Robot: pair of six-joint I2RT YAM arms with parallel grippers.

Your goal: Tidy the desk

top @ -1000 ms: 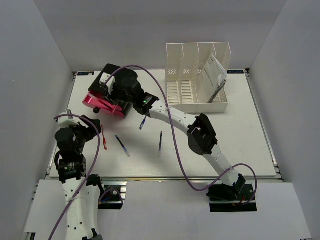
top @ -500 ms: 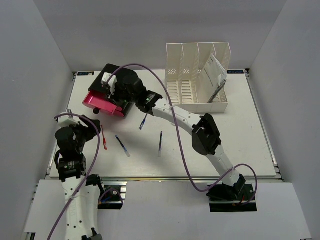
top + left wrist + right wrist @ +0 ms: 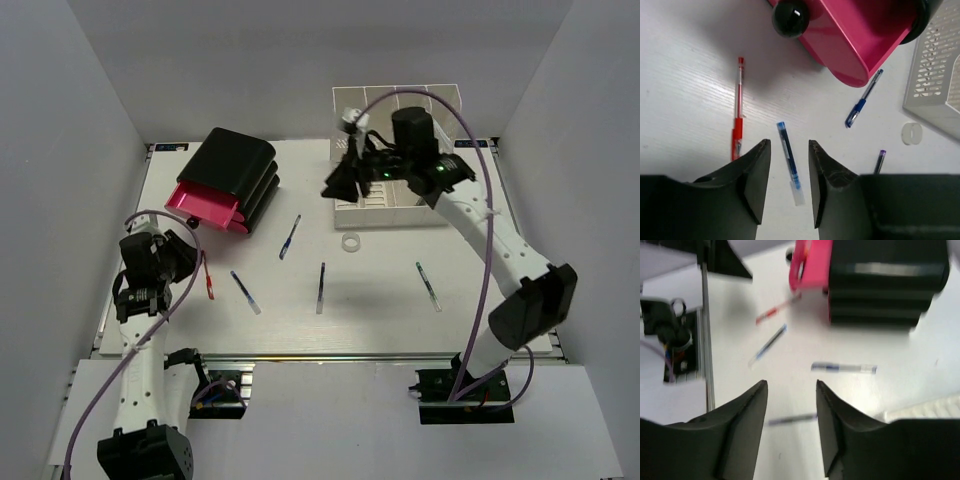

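The desk (image 3: 480,230) is a white tabletop with a silver rail (image 3: 330,353) along its near edge. On it lie a red pen (image 3: 208,280), a blue pen (image 3: 245,292), another blue pen (image 3: 290,237), a purple pen (image 3: 321,287), a dark pen (image 3: 428,286) and a clear tape ring (image 3: 350,243). My left gripper (image 3: 183,260) is open and empty, hovering near the red pen, with the blue pen beyond it. My right gripper (image 3: 336,183) is open and empty, raised in front of the file rack.
A black drawer unit (image 3: 238,165) with an open pink drawer (image 3: 205,207) stands at the back left. A white slotted file rack (image 3: 395,150) holding papers stands at the back right. Grey walls enclose the desk. The right wrist view is motion-blurred.
My right arm has swung from the black drawer unit at the left over to the file rack. The tape ring and the right-hand pen are now uncovered. My left arm has shifted slightly.
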